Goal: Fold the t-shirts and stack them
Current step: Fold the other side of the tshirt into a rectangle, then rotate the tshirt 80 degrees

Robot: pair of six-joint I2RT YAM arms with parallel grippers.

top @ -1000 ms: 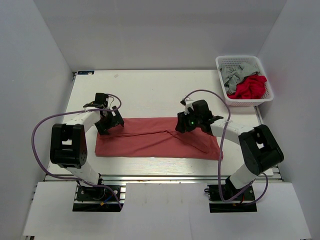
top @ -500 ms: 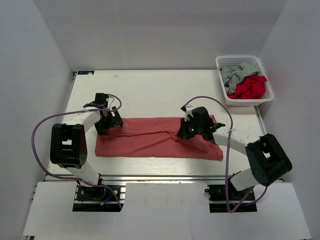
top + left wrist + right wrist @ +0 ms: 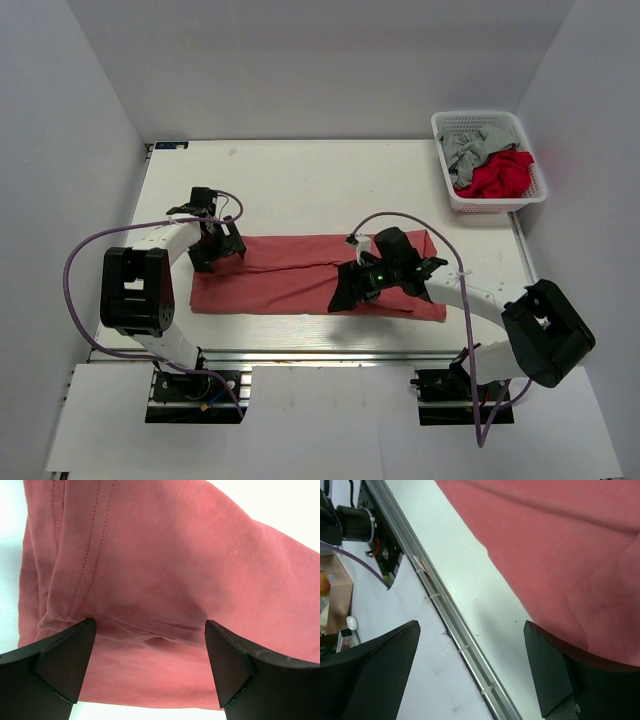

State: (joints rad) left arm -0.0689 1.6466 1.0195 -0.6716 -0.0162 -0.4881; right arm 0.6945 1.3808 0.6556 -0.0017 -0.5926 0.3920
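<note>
End effector (image 3: 471, 626) fingers wide apart nr table-edge rail (image 3: 445, 607); salmon-red t-shirt (image 3: 560, 545) flat, upper rt.

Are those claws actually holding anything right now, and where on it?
Nothing is held. The left gripper and the right gripper both stand open over the salmon-red t-shirt, gripping no cloth.

White table (image 3: 300, 180), plain grey walls (image 3: 300, 60)

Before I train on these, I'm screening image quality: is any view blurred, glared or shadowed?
Top external: evenly lit, sharp, the salmon-red t-shirt's folds clear. Left wrist: stitching crisp, fingers dark and soft, bare table washed out white. Right wrist: fingers blurred silhouettes, shirt and rail sharp.
</note>
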